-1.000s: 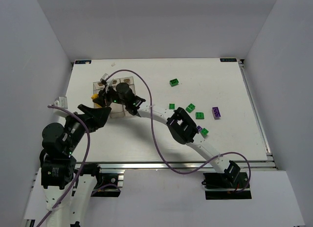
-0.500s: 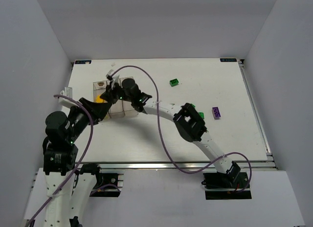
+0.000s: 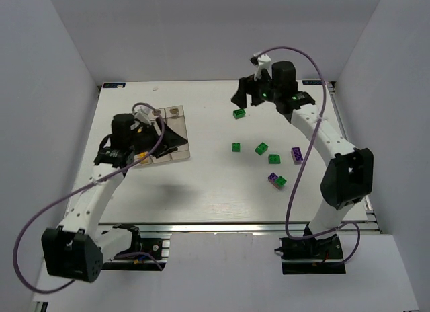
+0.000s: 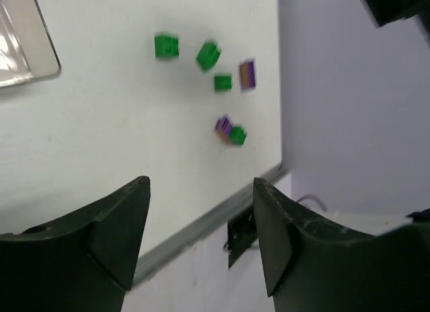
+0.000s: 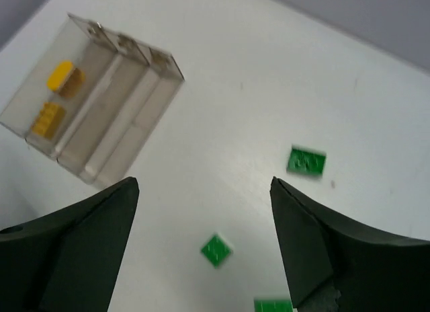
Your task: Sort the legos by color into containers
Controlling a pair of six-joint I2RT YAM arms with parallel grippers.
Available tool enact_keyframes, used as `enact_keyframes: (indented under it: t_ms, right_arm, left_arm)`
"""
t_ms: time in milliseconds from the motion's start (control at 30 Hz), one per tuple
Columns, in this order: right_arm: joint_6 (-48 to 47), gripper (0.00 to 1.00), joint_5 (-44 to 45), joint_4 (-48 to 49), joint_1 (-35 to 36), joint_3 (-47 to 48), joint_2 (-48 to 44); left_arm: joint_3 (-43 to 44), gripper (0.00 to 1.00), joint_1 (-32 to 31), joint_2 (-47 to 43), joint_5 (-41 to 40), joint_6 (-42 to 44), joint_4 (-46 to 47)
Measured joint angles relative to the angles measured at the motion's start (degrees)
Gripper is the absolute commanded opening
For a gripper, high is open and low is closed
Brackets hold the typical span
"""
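Seven loose studded pieces lie on the matte white table [image 3: 201, 184] in the overhead view: five green bricks [image 3: 261, 148] and two purple bricks [image 3: 296, 155], all right of centre. One purple and one green touch each other nearest the arms. The clear plastic tray [image 3: 176, 111] sits at far left, and we see a speck of yellow inside it. The left gripper [image 3: 173, 141] hangs over the tray's right side, the right gripper [image 3: 243, 99] above the farthest green brick; from this height we cannot read either pair of jaws.

From the left wrist, the left gripper [image 4: 201, 184] shows its dark fingers spread wide with nothing between them. Beyond lie blurred green bricks [image 4: 166, 46], a purple brick [image 4: 247, 74] and one corner of the tray [image 4: 30, 56].

From the right wrist, the right gripper [image 5: 203, 184] is likewise spread and empty. The tray [image 5: 134, 117] appears as three narrow transparent bins joined side by side, with two yellow bricks [image 5: 60, 75] in one outer bin. Glossy green bricks [image 5: 306, 161] rest apart on the bare table.
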Motion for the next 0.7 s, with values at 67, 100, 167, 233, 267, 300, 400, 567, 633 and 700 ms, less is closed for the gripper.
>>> enact_keyframes:
  t_ms: [67,100,167,233,267,300,400,567,633,700]
  right_arm:
    - [-3.39,0.86,-1.29,-6.91,-2.84,-2.19,-2.6]
    - [-4.68,0.83,-2.03,-9.75,-3.8,-3.19,-3.39]
    - [-7.21,0.72,-3.58,-14.58,-6.38,-6.34,-4.98]
    - [-9.11,0.16,-5.16,-18.62,-8.92,-10.08,-6.62]
    - [-9.55,0.0,-5.99,-20.24,-10.47,-11.98,-7.41]
    - [-9.75,0.0,-6.78,-21.62,-11.82,-13.42,-8.04]
    - [-9.4,0.0,-8.96,-23.89,-16.39,-17.7,-10.4]
    - [-8.98,0.36,-12.35,-25.27,-21.09,-20.74,-14.01]
    - [-9.27,0.51,-13.97,-25.31,-21.73,-20.74,-14.95]
    - [-9.53,0.58,-15.26,-25.35,-22.32,-20.74,-15.54]
  left_arm:
    - [1.44,0.77,-3.52,5.01,-0.79,0.96,-1.14]
    - [2.71,0.77,-5.95,7.87,-1.36,1.53,-1.49]
    - [6.03,0.77,-10.91,13.4,-3.96,2.16,-2.12]
    - [10.01,0.78,-16.15,19.17,-7.23,2.99,-3.08]
    - [12.63,0.78,-18.58,22.38,-9.35,3.32,-4.17]
    - [15.28,0.78,-20.63,25.53,-11.58,3.65,-5.29]
    - [25.46,0.78,-26.08,36.02,-19.54,4.83,-9.75]
    - [43.34,0.8,-32.11,53.27,-33.14,7.28,-18.18]
    - [50.21,0.81,-33.55,59.78,-38.16,8.24,-21.16]
    - [56.76,0.82,-34.8,65.35,-42.01,9.07,-24.13]
